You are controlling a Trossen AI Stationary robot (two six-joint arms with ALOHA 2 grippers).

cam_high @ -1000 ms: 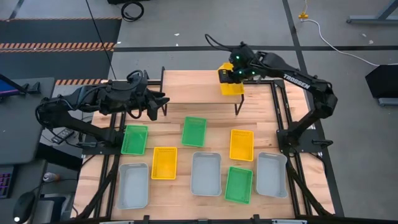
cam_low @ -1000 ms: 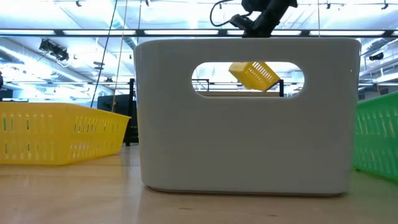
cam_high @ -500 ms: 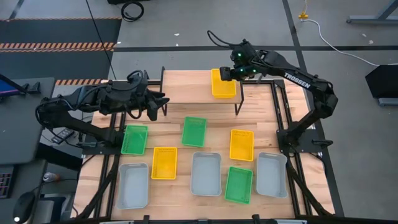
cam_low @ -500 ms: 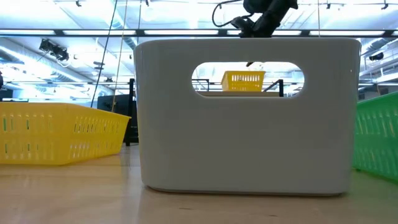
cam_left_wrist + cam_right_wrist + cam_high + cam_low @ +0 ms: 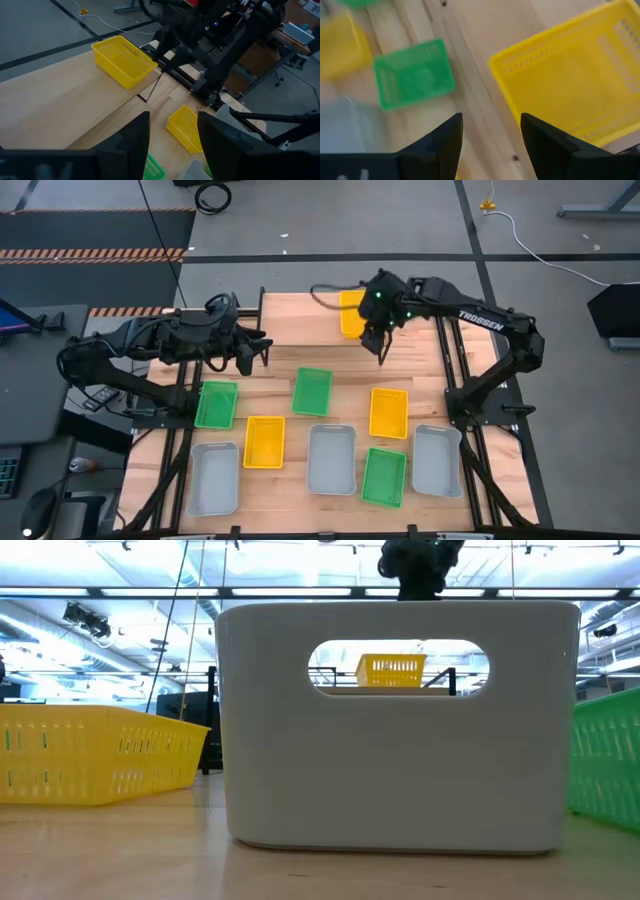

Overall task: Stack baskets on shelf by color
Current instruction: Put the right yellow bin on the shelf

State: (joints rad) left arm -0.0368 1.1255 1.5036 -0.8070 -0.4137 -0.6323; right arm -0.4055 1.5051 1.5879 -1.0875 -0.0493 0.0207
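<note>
A yellow basket (image 5: 350, 314) stands on its bottom on the shelf (image 5: 300, 320), toward the shelf's right end; the low view shows this basket (image 5: 392, 670) level. My right gripper (image 5: 376, 332) hangs open just over the shelf's near edge, beside the basket's near end (image 5: 560, 85), touching nothing. My left gripper (image 5: 255, 352) waits open at the shelf's left end, above the table. On the table lie two yellow baskets (image 5: 388, 412) (image 5: 264, 442), three green ones (image 5: 312, 391) (image 5: 216, 404) (image 5: 384, 476) and three grey ones (image 5: 331, 459) (image 5: 214, 478) (image 5: 437, 461).
Free plank shows on the shelf left of the yellow basket. The shelf's thin black leg (image 5: 383, 356) stands near my right gripper. The table's baskets lie spread in two loose rows with gaps between them. A grey basket's end wall (image 5: 400, 730) fills most of the low view.
My right gripper has carried the tilted yellow basket toward the shelf's left, turned it level and set it on the shelf. It has let go and drawn back toward the table's near edge, rolling its wrist. The basket stays on the shelf.
</note>
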